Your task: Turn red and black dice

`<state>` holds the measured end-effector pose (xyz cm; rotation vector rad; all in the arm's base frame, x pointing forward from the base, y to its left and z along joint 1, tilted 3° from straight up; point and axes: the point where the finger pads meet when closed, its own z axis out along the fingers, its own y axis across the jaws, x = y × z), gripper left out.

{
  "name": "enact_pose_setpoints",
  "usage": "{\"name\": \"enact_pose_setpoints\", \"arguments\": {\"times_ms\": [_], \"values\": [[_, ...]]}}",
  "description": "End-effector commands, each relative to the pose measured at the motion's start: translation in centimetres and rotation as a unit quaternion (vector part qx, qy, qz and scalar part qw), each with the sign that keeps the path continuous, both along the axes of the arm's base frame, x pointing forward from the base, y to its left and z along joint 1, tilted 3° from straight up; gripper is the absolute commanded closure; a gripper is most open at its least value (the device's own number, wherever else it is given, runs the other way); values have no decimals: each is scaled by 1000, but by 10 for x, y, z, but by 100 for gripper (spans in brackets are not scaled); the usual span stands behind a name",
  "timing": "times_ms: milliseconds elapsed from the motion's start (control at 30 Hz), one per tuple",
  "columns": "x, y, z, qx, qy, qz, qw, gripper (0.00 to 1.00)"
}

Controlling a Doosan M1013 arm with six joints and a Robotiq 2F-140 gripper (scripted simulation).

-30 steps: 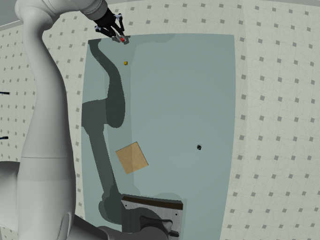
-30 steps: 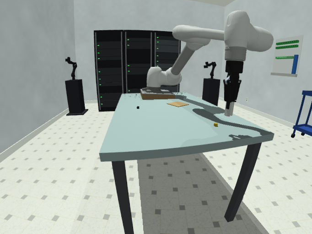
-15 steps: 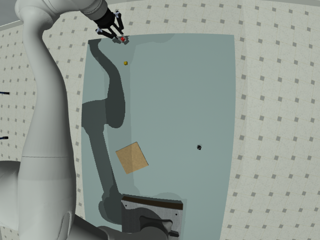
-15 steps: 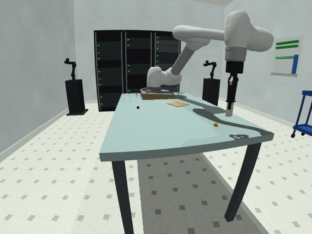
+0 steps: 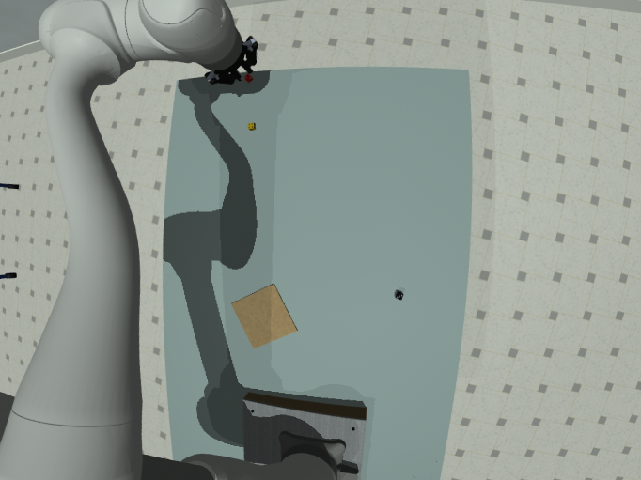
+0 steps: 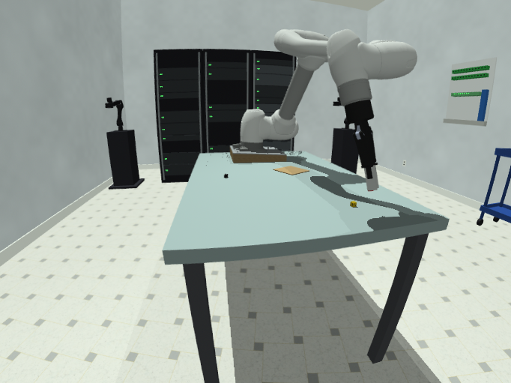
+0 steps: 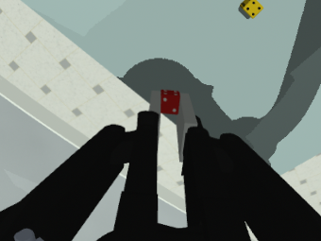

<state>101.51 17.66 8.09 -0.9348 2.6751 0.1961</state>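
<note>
My gripper (image 6: 372, 183) (image 7: 168, 107) is shut on the red die (image 5: 248, 78) (image 7: 170, 103) and holds it above the table near the far left corner in the top view. The wrist view shows a red face with two pips and a narrow strip of another face. The pads hide its sides. The yellow die (image 5: 251, 126) (image 6: 353, 204) (image 7: 253, 8) sits on the table, four pips on top. The black die (image 5: 398, 294) (image 6: 225, 175) is on the table, far from the gripper; its top number is too small to read. The tan square mat (image 5: 261, 317) (image 6: 291, 170) lies nearer the arm's base.
The blue-green table (image 5: 347, 191) (image 6: 238, 212) carries the arm's base plate (image 5: 258, 442) with a brown edge (image 5: 307, 405). The table's edge runs close to the gripper. Beyond it is the tiled floor (image 7: 52, 50). Dark racks and a blue cart stand off the table.
</note>
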Motion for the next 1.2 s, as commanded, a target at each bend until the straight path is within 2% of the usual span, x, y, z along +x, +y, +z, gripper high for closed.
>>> {"name": "enact_pose_setpoints", "arguments": {"times_ms": [0, 333, 400, 500, 567, 800, 967, 1167], "values": [[-2, 4, -3, 55, -61, 9, 997, 84], [-8, 1, -5, 146, -166, 7, 975, 84], [-8, -1, -5, 159, -185, 5, 970, 84], [-8, -2, -5, 162, -190, 4, 968, 84], [-10, -2, -6, 186, -215, 4, 959, 84], [-14, -4, -8, 230, -268, 2, 936, 84], [-14, -7, -8, 245, -290, -1, 925, 84], [-14, -7, -8, 246, -293, -1, 924, 84]]}}
